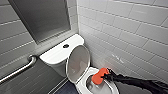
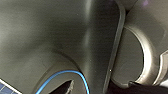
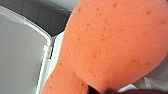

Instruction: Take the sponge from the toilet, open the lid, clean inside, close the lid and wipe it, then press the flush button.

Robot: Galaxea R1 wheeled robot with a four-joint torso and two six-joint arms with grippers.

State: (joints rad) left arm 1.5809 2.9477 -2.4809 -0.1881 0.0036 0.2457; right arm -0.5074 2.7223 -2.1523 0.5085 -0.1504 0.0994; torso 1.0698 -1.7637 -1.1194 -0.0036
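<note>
Starting at the left, I had the grey metal grab bar on the tiled wall, and above it a dark framed panel. Next came the white glossy ceramic toilet. Its small dark round flush button sat in the middle of the flat tank top, untouched.

Just right of the tank, the white smooth oval lid stood raised and leaning back, so I judged the opening step done. The open bowl lay below it.

Over the bowl's right rim was the small orange-red wavy sponge. It was up in the air, and I could not tell whether it touched the ceramic. The right gripper was clamped on its narrow waist, with the black arm coming in from the right.

In the right wrist view the sponge showed a pitted, porous face, with the lid's hinge edge behind it. I read it as very light and soft. It should squash under pressure and drag on wet ceramic, so a firm pinch at the narrow waist seemed best to stop it twisting loose. The glazed bowl looked hard and slick, so I expected the sponge to give way before the bowl did.
</note>
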